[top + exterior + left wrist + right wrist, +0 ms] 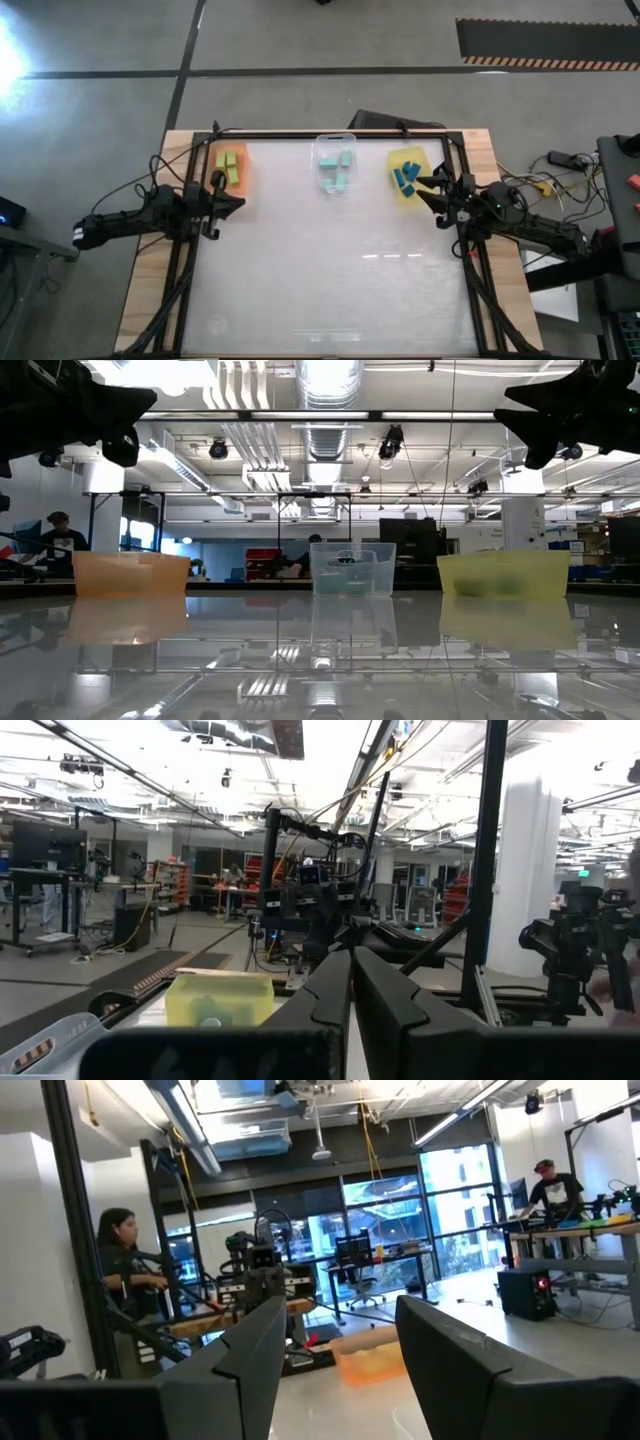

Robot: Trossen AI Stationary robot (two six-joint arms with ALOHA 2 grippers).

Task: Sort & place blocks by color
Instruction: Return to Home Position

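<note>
Sorted and binned; only the retreat home left to do.
Yellow-green blocks [232, 166] in the orange tray [243, 183], teal blocks [337, 170] in the clear tray [335, 138], blue blocks [405, 178] in the yellow tray [422, 158]. Clenched, empty left gripper [350, 960] near the orange tray; released, empty right gripper [340, 1315] just beside the yellow one. Best drawn back high, clear of the tray walls.

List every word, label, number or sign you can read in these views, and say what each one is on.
No text can be read in any view.
orange tray, clear tray, yellow tray: no label shows on their walls.
dark floor mat: hazard stripes along its edge only, no words.
Anything in the room beyond is too small or blurred to read.
</note>
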